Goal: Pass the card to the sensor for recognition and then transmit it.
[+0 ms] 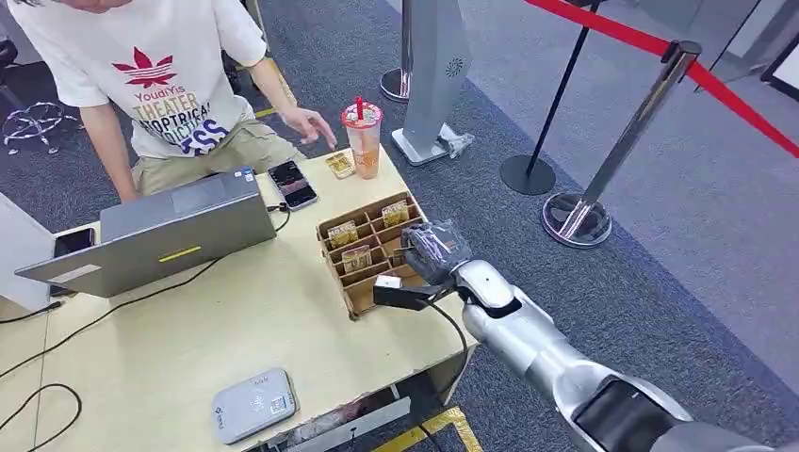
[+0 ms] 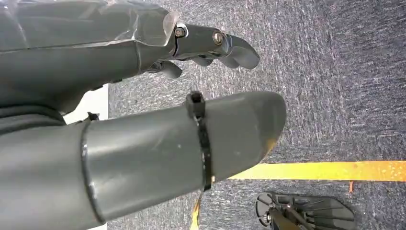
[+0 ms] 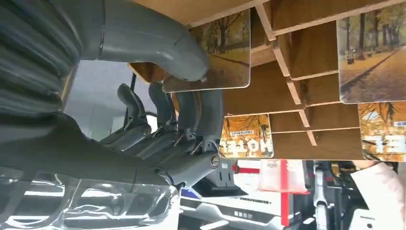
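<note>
The pale wooden desk (image 1: 264,320) carries a grey laptop (image 1: 160,231), a brown cardboard card rack (image 1: 363,292) with slotted compartments and, near the front edge, a grey card sensor (image 1: 252,405); a person (image 1: 160,85) sits behind it. The right robot hand (image 1: 435,250) is at the rack's near right corner, and in the right wrist view its thumb and fingers (image 3: 201,115) pinch a card (image 3: 218,52) with an autumn-tree picture that sits in a slot. The left robot hand (image 2: 143,115) hangs over grey carpet, fingers apart, holding nothing.
</note>
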`<state>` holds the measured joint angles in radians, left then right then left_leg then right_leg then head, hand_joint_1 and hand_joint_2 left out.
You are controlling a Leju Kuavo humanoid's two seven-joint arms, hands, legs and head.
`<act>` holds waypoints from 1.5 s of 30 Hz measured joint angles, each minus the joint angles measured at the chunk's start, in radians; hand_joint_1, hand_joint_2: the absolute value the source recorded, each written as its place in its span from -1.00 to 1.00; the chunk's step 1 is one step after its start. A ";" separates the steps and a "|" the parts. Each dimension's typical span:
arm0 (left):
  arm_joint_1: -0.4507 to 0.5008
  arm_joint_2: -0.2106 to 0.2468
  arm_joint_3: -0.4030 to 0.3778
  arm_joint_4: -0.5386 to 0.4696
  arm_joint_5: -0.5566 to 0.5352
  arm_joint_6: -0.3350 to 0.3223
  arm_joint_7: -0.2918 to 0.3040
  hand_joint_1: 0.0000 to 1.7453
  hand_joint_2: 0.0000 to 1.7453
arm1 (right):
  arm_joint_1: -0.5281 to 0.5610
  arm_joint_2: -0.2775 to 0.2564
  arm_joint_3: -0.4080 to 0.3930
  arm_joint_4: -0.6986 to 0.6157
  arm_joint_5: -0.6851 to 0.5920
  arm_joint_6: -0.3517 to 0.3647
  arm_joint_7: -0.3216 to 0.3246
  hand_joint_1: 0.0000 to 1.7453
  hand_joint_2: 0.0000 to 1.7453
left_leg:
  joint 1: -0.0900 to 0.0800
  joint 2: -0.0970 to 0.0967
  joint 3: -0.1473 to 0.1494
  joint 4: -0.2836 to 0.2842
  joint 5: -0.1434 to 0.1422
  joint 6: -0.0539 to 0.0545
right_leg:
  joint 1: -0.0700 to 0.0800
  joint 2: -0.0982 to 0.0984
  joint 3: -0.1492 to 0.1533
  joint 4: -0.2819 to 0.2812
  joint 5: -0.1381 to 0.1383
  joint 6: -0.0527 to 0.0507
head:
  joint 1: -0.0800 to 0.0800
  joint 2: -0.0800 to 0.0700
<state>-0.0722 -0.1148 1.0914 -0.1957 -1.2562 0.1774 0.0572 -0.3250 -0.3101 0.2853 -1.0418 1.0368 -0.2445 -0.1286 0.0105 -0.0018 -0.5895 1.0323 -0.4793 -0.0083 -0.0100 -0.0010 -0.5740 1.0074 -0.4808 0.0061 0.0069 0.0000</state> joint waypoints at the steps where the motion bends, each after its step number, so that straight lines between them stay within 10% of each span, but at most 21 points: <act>1: 0.000 0.000 0.000 0.000 -0.001 0.000 0.000 -1.00 -1.00 | 0.000 -0.001 0.000 -0.001 -0.001 0.007 0.000 0.78 1.00 | 0.000 0.000 0.000 0.000 0.000 0.000 | 0.000 0.000 0.000 0.000 0.000 0.000 | 0.000 0.000; 20: 0.000 0.003 0.000 0.000 -0.014 -0.013 0.000 -1.00 -1.00 | -0.065 -0.078 -0.005 -0.008 -0.168 0.263 -0.065 0.96 1.00 | 0.000 0.000 0.000 0.000 0.000 0.000 | 0.000 0.000 0.001 0.000 0.000 0.000 | 0.000 0.000; 45: 0.001 0.003 0.000 0.000 -0.004 -0.019 -0.016 -1.00 -1.00 | -0.141 -0.159 0.058 -0.079 -0.269 0.256 -0.080 1.00 1.00 | 0.000 -0.001 0.000 0.000 0.000 0.000 | 0.000 0.000 0.001 0.000 0.000 0.000 | 0.000 0.000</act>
<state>-0.0711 -0.1114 1.0918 -0.1957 -1.2604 0.1587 0.0408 -0.4662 -0.4696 0.3429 -1.1204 0.7676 0.0111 -0.2090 0.0100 -0.0026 -0.5899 1.0327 -0.4791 -0.0079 -0.0103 -0.0013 -0.5734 1.0076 -0.4807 0.0063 0.0069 0.0000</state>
